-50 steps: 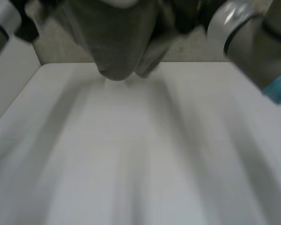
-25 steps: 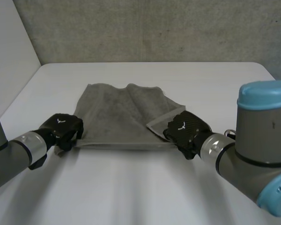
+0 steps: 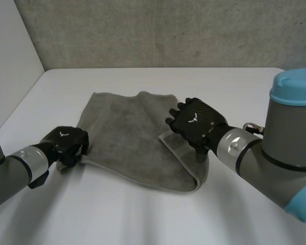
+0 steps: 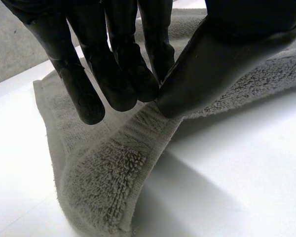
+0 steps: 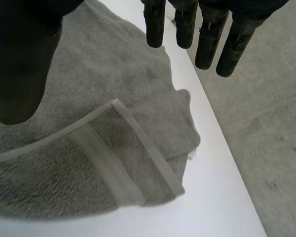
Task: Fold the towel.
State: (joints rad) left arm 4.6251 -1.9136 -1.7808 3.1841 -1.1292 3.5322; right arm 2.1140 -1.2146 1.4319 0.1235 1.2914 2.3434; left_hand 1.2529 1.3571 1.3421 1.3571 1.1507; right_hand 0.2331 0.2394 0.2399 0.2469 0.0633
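The grey towel (image 3: 127, 138) lies rumpled and doubled over on the white table (image 3: 143, 219). My left hand (image 3: 66, 143) is at its near left corner, and the left wrist view shows the thumb (image 4: 212, 64) and fingers (image 4: 113, 74) pinching a raised fold of the towel (image 4: 103, 177). My right hand (image 3: 196, 122) hovers over the towel's right side, open, with its fingers (image 5: 207, 34) straight and spread. Under its palm the towel's (image 5: 89, 148) banded corner lies loose and turned over, held by nothing.
A grey wall (image 3: 158, 30) stands behind the table's far edge and a white panel (image 3: 10, 66) at its left. Beyond the right hand's fingertips the table edge meets the grey wall (image 5: 266, 123). Bare tabletop stretches in front of the towel.
The towel came down from in front of the camera onto the table. My right hand then let go of its right corner, opened and rose over the towel. My left hand keeps its pinch.
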